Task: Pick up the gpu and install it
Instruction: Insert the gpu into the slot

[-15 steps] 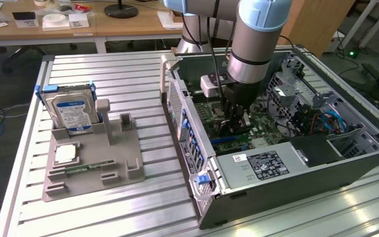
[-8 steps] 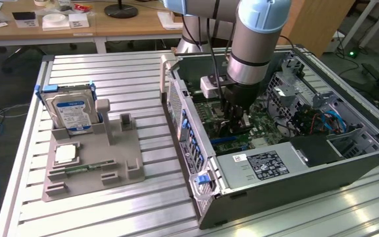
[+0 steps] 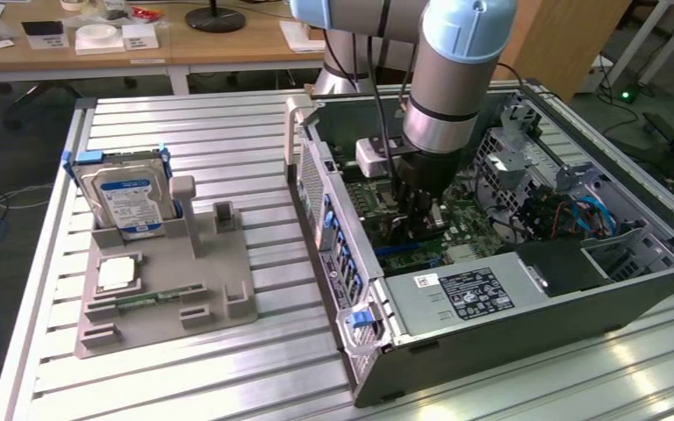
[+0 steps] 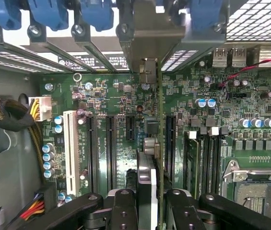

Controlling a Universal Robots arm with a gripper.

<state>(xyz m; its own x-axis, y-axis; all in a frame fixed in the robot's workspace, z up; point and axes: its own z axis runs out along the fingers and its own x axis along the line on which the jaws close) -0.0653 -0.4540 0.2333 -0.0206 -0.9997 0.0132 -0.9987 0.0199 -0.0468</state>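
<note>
Tool (image 4: 147, 203) narrow, clamped on the gpu (image 4: 160, 124), which shows edge-on in the wrist view: thin card standing upright over the motherboard (image 4: 121, 100), metal bracket end up at the rear slot covers with the blue latches (image 4: 97, 12). Can't tell whether the card edge is seated in a slot or just above it. In the exterior view the arm (image 3: 448, 79) reaches straight down into the open PC case (image 3: 512, 298), tool (image 3: 413, 219) low over the board.

Tabletop (image 3: 232, 377): ribbed aluminium. Toward its left edge in the exterior view, a grey parts holder (image 3: 214, 263) carries a hard drive (image 3: 126, 202) standing upright in blue rails, a CPU (image 3: 118, 274) lying flat in its pocket, and a memory stick (image 3: 155, 298) lying along a groove. The case takes up the right part of the tabletop, side panel off, power supply (image 3: 472, 294) at its near end, drive cage and blue cables (image 3: 589, 215) at the far right.

Room: wooden desks (image 3: 115, 53) behind with boxes and a lamp base.
</note>
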